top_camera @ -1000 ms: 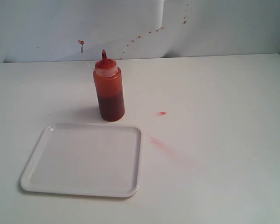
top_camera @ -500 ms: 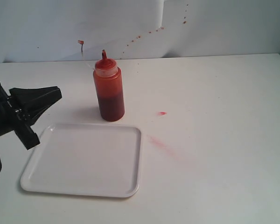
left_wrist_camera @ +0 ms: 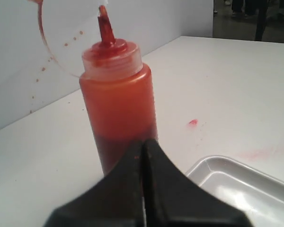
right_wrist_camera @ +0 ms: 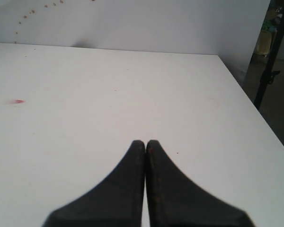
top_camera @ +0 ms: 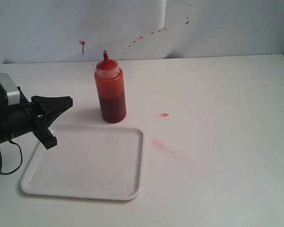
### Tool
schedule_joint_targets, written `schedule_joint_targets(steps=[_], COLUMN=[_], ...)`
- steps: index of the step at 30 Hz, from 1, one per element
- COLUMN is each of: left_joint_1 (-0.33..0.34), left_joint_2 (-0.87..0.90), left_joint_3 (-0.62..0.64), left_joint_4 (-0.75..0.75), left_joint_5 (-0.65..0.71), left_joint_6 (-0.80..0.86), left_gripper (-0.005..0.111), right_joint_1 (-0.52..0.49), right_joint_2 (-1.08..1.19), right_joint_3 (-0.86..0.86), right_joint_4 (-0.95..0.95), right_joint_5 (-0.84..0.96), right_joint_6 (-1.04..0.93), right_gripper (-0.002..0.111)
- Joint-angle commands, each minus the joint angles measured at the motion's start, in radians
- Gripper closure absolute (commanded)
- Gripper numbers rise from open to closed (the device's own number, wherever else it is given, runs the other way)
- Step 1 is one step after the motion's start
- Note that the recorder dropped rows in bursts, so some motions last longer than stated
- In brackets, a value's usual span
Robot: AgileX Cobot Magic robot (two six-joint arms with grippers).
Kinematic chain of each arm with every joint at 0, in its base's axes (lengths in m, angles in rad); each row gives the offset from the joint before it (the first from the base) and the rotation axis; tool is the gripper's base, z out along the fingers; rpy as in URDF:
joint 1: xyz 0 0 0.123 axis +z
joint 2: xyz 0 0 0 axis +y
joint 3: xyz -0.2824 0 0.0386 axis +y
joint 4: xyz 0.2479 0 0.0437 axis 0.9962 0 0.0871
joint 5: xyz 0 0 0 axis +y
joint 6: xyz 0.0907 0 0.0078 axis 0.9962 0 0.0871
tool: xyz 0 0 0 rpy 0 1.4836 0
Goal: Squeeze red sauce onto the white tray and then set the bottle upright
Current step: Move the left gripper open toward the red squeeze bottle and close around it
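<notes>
The bottle stands upright on the table just behind the white tray, its pale cap and red nozzle on top; the left wrist view shows the bottle close ahead. My left gripper is shut with nothing in it, hanging over the tray's far left corner, a short way left of the bottle and apart from it. The tray corner shows bare white. No blob of red sauce is seen on the tray. My right gripper is shut and empty above bare table, out of the exterior view.
A small red spot and a faint pinkish smear mark the table right of the bottle. Red specks dot the back wall. The table's right edge drops off to the floor.
My left arm has come in from the left edge and moved right toward the bottle, its shut fingertips now nearer to it. Bottle and tray have not moved.
</notes>
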Motion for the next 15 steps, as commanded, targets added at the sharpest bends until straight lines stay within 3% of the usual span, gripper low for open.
schedule_joint_targets(steps=[1,5,8,10,15], left_joint_1=[0.001,0.001,0.001,0.001,0.001], left_joint_2=[0.037,0.046,0.053,0.063,0.09], left_joint_3=[-0.006,-0.006,-0.006,-0.006,-0.006], left_joint_4=[-0.018,-0.036,-0.039,-0.039,-0.011], left_joint_5=[-0.014,-0.014,-0.01,-0.005,-0.028], left_joint_6=[0.011,0.011,0.011,0.011,0.002], left_gripper=[0.106,0.105,0.094,0.076,0.018], right_joint_1=[0.001,0.001,0.001,0.001,0.001], right_joint_2=[-0.006,-0.006,-0.006,-0.006,-0.006], right_joint_3=[0.003,0.003,0.003,0.003,0.003], right_joint_4=[0.002,0.002,0.002,0.002,0.002], right_joint_5=[0.0,0.0,0.0,0.0,0.0], right_joint_6=[0.006,0.006,0.006,0.006,0.006], right_gripper=[0.108,0.108,0.108,0.108,0.108])
